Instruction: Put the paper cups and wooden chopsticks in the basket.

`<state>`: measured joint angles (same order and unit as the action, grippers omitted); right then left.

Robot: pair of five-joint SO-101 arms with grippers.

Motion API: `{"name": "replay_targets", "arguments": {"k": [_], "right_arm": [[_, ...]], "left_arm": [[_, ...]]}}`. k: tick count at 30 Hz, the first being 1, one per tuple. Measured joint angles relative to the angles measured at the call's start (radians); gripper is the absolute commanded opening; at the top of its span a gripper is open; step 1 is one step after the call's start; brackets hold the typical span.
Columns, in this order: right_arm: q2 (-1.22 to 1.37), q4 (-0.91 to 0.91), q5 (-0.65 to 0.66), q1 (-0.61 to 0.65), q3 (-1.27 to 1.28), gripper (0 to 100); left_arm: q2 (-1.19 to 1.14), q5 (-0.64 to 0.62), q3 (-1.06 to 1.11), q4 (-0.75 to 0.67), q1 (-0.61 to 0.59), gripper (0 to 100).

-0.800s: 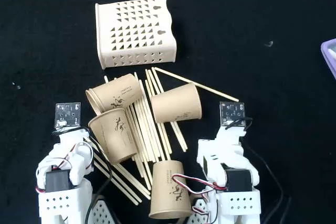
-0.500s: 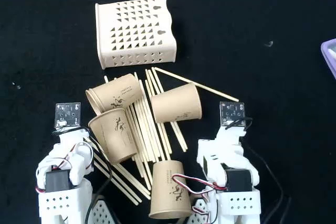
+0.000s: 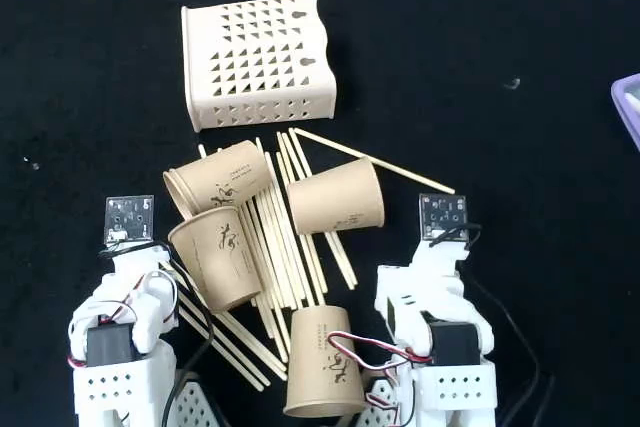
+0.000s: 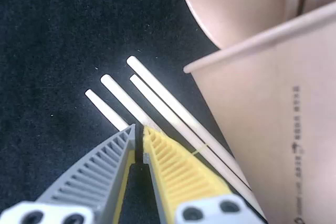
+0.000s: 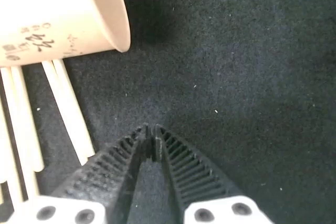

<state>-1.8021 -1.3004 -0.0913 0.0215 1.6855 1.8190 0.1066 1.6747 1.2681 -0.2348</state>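
Nothing has moved on my screen since the earlier frames: both arms sit folded at the near edge of the black table (image 3: 520, 37), and every piece lies where it was. The left gripper (image 4: 139, 140) has its grey and yellow jaws pressed together on nothing, its tip hanging just over the blunt ends of a few wooden chopsticks (image 4: 157, 103), with the left cup (image 4: 273, 103) lying close beside them. The right gripper (image 5: 152, 139) is likewise pinched closed and empty, above bare cloth, with the rim of the middle cup (image 5: 58, 14) and some chopstick ends (image 5: 68, 108) off to one side. From the high view I see the basket (image 3: 258, 62) tipped on its side at the far part of the table, its perforated wall facing up, with none of the task's things in it. Just nearer than the basket lies the bundle of chopsticks (image 3: 285, 237), fanned out between the two arms, and one stray chopstick (image 3: 372, 160) slants away toward the right arm. The far-left cup (image 3: 218, 177), the left cup (image 3: 217, 258) and the middle cup (image 3: 337, 198) lie on their sides over the bundle; the near cup (image 3: 323, 362) lies at the table's near edge, just beside the right arm's base. A purple object (image 3: 627, 105) shows at the table's right edge
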Motion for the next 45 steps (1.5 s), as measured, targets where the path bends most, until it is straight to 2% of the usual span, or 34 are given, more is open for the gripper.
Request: {"name": "replay_targets", "arguments": {"k": [24, 27, 33, 37, 39, 42, 45], "right_arm": [[0.0, 0.005, 0.0, 0.0, 0.0, 1.5], [0.0, 0.066, 0.0, 0.0, 0.0, 1.5], [0.0, 0.278, 0.0, -0.087, -0.057, 1.5], [0.0, 0.413, 0.0, -0.18, -0.141, 1.5], [0.0, 0.456, 0.0, -0.218, -0.198, 1.6], [0.0, 0.48, 0.0, -0.244, -0.296, 5.8], [0.0, 0.482, 0.0, -0.245, -0.423, 13.5]], "left_arm": [[0.0, 0.0, 0.0, -0.008, 0.0, 3], [0.0, 0.002, 0.0, -0.092, -0.052, 3], [0.0, 0.003, -0.103, -0.344, -0.336, 3], [0.0, 0.003, -0.187, -0.535, -0.474, 3], [0.0, 0.003, -0.209, -0.644, -0.493, 4], [0.002, 0.003, -0.221, -0.781, -0.483, 14], [0.0, 0.003, -0.253, -0.81, -0.434, 20]]}}
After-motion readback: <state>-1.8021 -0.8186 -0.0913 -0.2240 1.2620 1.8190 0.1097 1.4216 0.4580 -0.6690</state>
